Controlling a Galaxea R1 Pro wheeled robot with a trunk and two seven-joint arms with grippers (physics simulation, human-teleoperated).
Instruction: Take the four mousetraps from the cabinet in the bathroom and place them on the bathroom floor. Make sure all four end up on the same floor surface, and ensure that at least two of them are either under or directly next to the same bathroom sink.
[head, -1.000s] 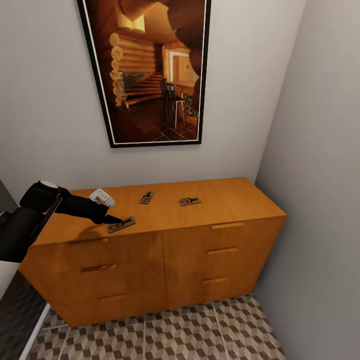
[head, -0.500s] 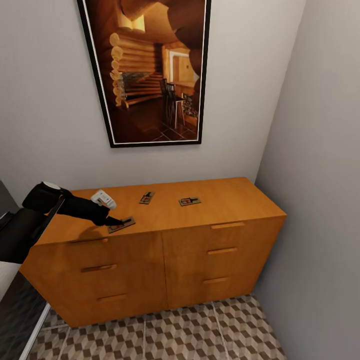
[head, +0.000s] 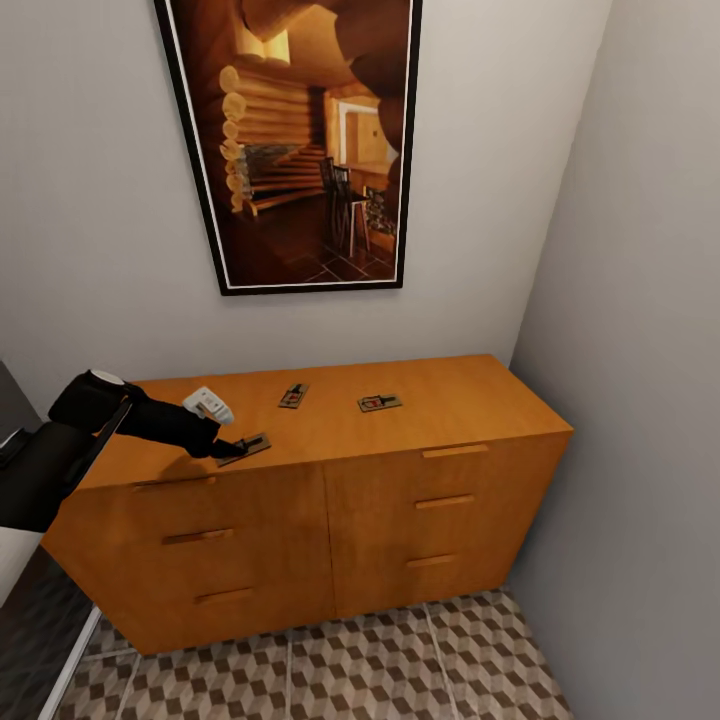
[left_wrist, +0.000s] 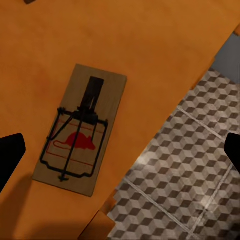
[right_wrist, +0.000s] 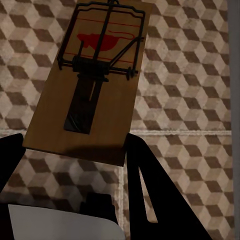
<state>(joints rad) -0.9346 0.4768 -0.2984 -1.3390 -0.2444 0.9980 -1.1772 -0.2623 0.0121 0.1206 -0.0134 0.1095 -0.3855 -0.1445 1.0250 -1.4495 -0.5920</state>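
With mousetrap (left_wrist: 77, 132) at cabinet (left_wrist: 165, 45) edge

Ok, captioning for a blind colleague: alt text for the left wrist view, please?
A mousetrap with a red mouse print lies flat on the orange cabinet top near its edge, between the left end effector open fingertips. Cube-patterned bathroom floor shows beyond the edge.

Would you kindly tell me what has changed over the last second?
The left pincer has drawn back slightly toward the robot and lowered a little at the near mousetrap, jaws wide apart in the left wrist view. The three mousetraps on the cabinet have not moved.
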